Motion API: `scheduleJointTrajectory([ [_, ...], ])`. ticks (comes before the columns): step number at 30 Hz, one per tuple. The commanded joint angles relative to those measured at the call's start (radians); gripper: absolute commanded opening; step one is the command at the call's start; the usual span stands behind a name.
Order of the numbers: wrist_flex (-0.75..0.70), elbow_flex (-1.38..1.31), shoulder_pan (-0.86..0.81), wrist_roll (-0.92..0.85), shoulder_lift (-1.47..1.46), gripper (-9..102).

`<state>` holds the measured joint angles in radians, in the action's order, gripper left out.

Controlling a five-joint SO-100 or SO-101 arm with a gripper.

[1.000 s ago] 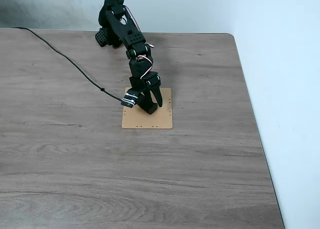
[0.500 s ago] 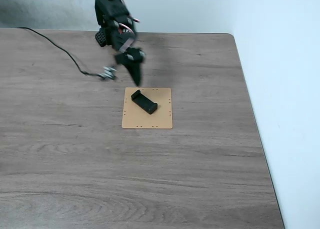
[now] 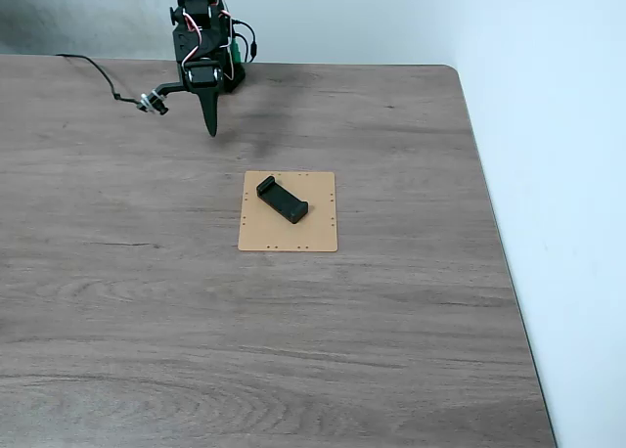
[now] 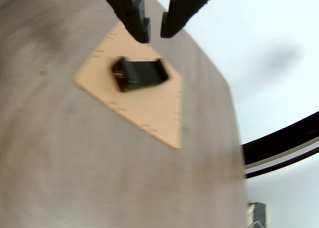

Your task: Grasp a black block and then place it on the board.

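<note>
The black block (image 3: pixel 282 200) lies flat and slantwise on the upper part of the board (image 3: pixel 289 233), free of any grip. In the fixed view the gripper (image 3: pixel 210 125) hangs well apart at the far left, by a cable (image 3: pixel 103 76). In the wrist view its fingertips (image 4: pixel 142 31) stand slightly parted, holding nothing.

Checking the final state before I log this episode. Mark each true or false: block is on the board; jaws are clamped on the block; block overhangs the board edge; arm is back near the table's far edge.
1. The black block lies on the board. True.
2. The jaws are clamped on the block. False: the gripper holds nothing and is apart from the block.
3. The block overhangs the board's edge. False: it sits wholly inside, toward the far-left corner in the fixed view.
4. The arm is near the table's far edge. True.
</note>
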<state>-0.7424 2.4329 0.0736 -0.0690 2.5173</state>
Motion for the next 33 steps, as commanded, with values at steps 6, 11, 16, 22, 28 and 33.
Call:
scheduleJointTrajectory([
  [6, -0.089, 0.334, -0.012, 0.060, 0.387, 0],
  [11, -0.130, 0.462, -0.008, 0.069, 0.546, 0],
  [16, -0.150, 0.548, -0.014, 0.080, 0.664, 0],
  [22, -0.183, 0.641, -0.021, 0.084, 0.788, 0],
  [28, -0.216, 0.655, -0.025, 0.086, 0.850, 0],
  [33, -0.224, 0.658, -0.021, 0.077, 0.861, 0],
])
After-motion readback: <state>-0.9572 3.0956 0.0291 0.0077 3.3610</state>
